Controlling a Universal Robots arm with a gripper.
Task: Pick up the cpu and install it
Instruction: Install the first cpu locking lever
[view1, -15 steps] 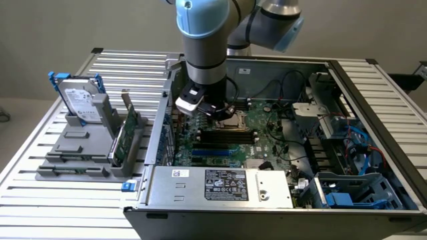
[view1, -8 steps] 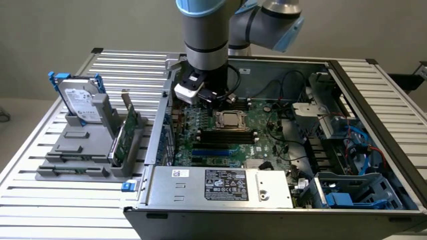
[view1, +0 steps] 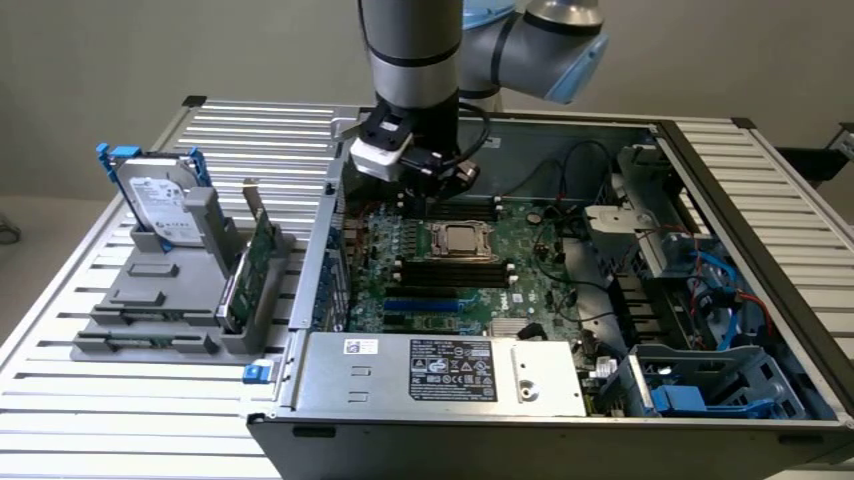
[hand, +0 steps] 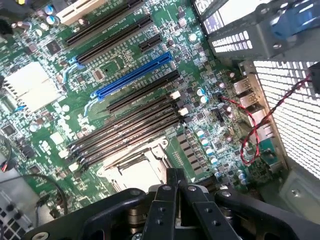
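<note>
1. In the exterior view we see the Universal Robots arm (view1: 414, 50) reaching down into an open computer case (view1: 747, 300) that lies on a slatted metal table (view1: 254, 130).
2. The gripper (view1: 447, 183) hangs over the far edge of the green motherboard (view1: 467, 295), just beyond the CPU socket (view1: 462, 241).
3. In the wrist view the gripper (hand: 176, 176) has its black fingers (hand: 171, 180) pressed together, with nothing visible between them.
4. The fingertips hang near the edge of the metal-framed socket (hand: 137, 170), whose silvery surface shows just past the tips.
5. In the exterior view a square silver face shows inside the socket frame; we take this for the cpu (view1: 463, 239) seated there, though we cannot tell it for certain from the socket's own metal.
6. Beside the socket run four dark memory slots (hand: 130, 125), and beyond them a blue expansion slot (hand: 132, 76) and several black ones.
7. A twisted red and black wire (hand: 255, 125) loops near the rear ports of the case.
8. On the exterior view's left, outside the case, a grey holder (view1: 154, 300) carries an upright hard drive (view1: 158, 205) with a blue bracket and, beside it, an upright expansion card (view1: 254, 265).
9. A power supply with a label (view1: 447, 365) lies along the near edge of the case.
</note>
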